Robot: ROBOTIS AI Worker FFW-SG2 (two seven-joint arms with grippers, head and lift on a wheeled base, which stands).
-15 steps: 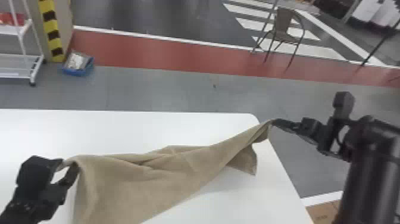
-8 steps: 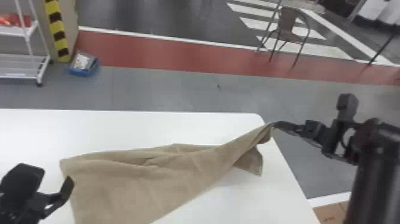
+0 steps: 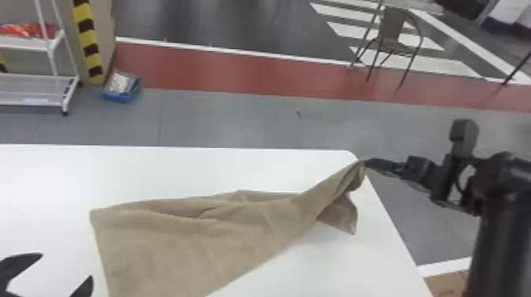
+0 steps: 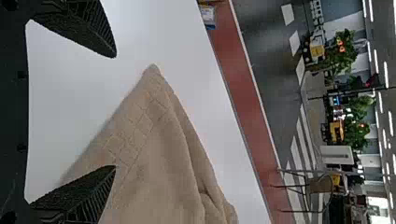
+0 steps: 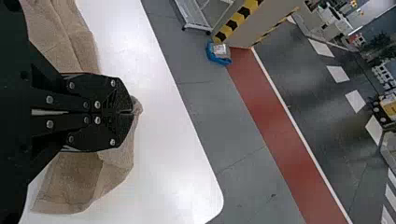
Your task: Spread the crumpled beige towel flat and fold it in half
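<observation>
White worktop (image 3: pixel 118 173): carries the beige towel (image 3: pixel 177 245). Towel partly spread, creased along its far side, its right part drawn up to a narrow gathered end near the worktop's far right corner. Right end effector (image 3: pixel 366 161): clamped on that gathered end. Left end effector (image 3: pixel 67 267): fingers apart, near the towel's left edge.

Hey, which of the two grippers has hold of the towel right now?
The right gripper: its fingers are closed on one end of the towel, at the table's far right corner, while the left gripper stands open and empty.
</observation>
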